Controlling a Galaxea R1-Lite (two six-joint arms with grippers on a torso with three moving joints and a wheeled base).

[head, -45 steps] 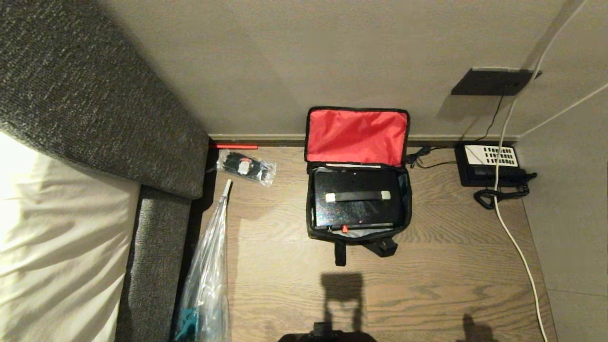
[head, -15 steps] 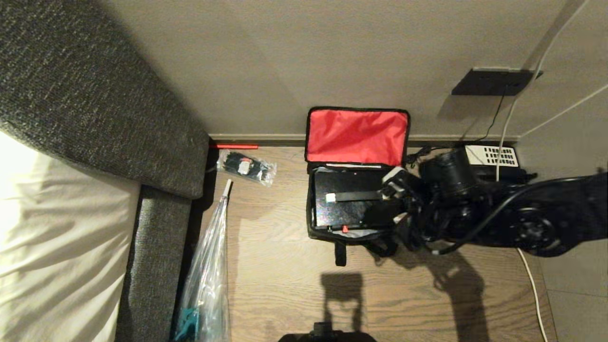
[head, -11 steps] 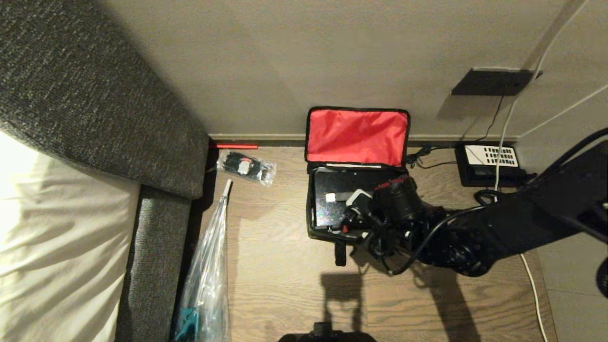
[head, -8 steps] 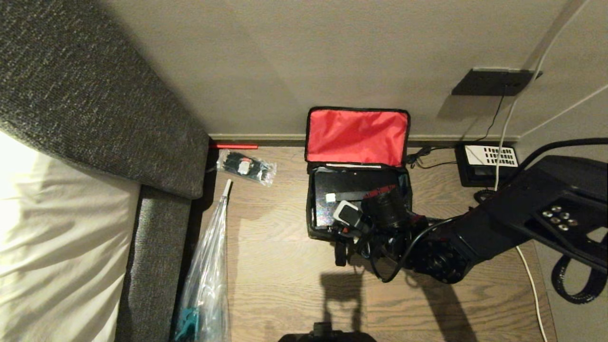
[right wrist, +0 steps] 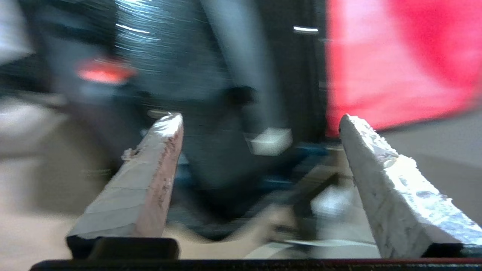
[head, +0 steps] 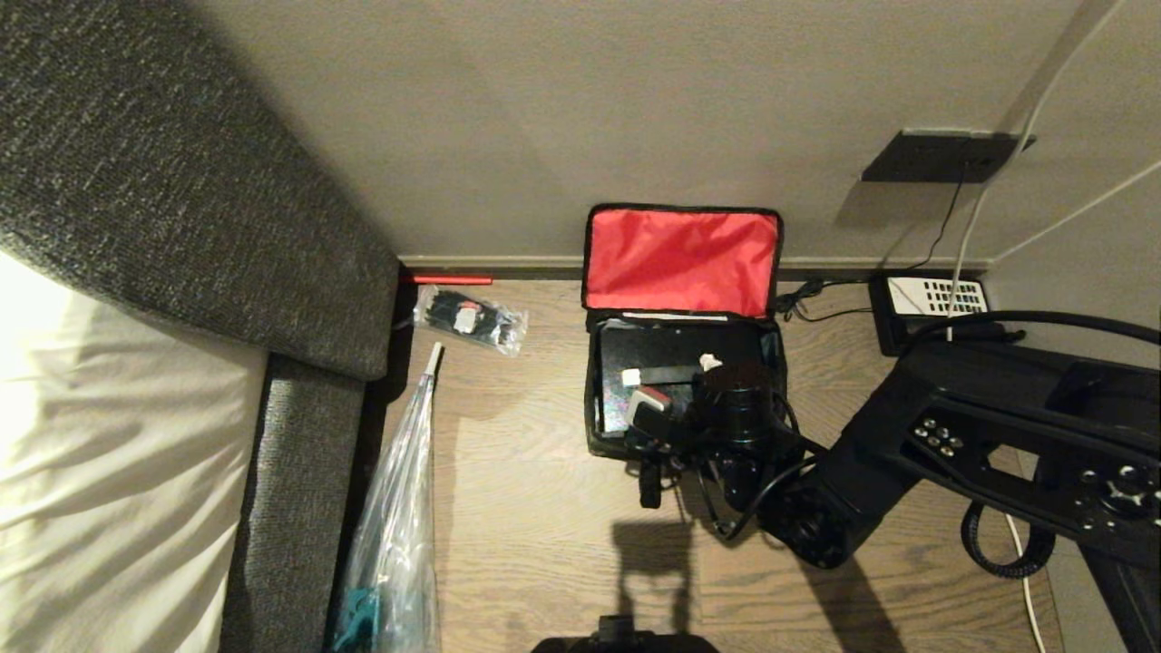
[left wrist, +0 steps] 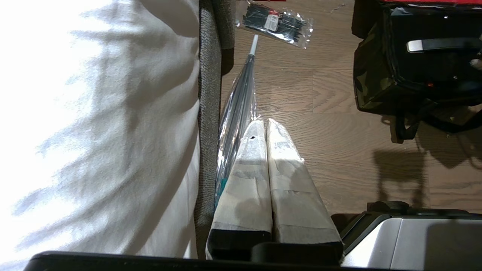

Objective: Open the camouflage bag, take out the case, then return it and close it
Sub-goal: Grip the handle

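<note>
The camouflage bag (head: 680,258) stands open on the wooden floor by the wall, its red-lined lid leaning back. The glossy black case (head: 658,349) lies inside, handle (head: 667,374) up. My right gripper (head: 680,381) hovers over the case's front right part, open and empty. In the right wrist view, blurred, the right gripper (right wrist: 260,120) frames the handle's white end (right wrist: 269,141), with the red lining (right wrist: 395,56) beyond. My left gripper (left wrist: 260,122) is shut and parked low by the bed edge, well left of the bag (left wrist: 371,75) and case (left wrist: 425,67).
A grey upholstered bed frame (head: 181,181) with white bedding (head: 91,453) fills the left. A clear packet of black items (head: 470,317) and a long clear plastic sleeve (head: 399,508) lie left of the bag. A telephone (head: 925,295), cables and a wall socket (head: 943,154) sit at the right.
The right arm came into view from the right, swung over the bag and moved left towards the case's front. Its gripper went from shut to open. The bag and case stayed put.
</note>
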